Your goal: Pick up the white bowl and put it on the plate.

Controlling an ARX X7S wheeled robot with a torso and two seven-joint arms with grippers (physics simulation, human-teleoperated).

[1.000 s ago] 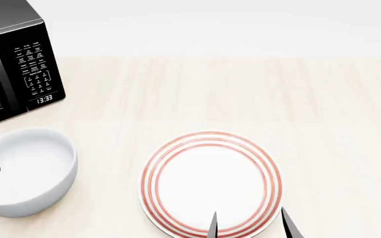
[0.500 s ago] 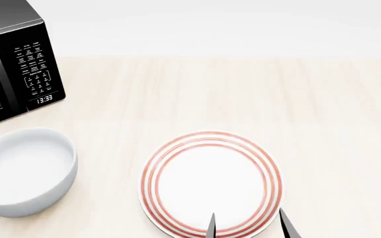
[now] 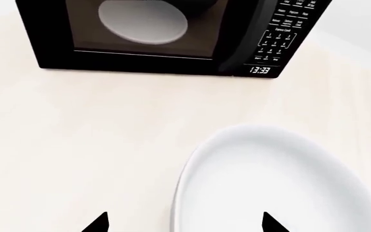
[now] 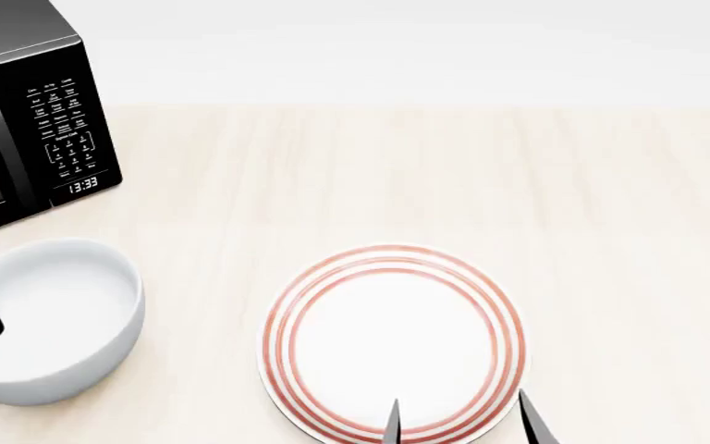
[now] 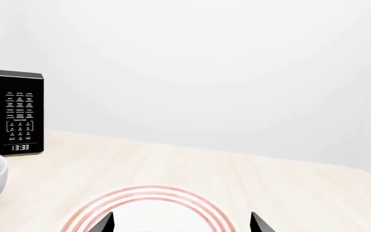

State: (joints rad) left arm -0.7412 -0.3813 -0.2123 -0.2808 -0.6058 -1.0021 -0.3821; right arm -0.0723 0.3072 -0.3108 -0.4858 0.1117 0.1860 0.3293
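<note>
On the pale wood bench (image 4: 454, 176), a black microwave (image 4: 34, 129) stood at about ten o'clock from the centre of the head view, its clock reading 13:33 and a pale disc (image 3: 143, 21) showing behind its door. Just in front of it, at about eight o'clock, the white bowl (image 4: 53, 319) sat upright on the bench, apart from the microwave. The left tool (image 3: 184, 223) hung over the bowl's left rim with its two dark tips spread wide, one outside the wall and one over the hollow, gripping nothing. At about six o'clock lay the plate (image 4: 392, 338) with its red rings, flat on the bench and well apart from the bowl. The right tool (image 4: 460, 421) hovered over the plate's near edge, its tips also wide and holding nothing.
</note>
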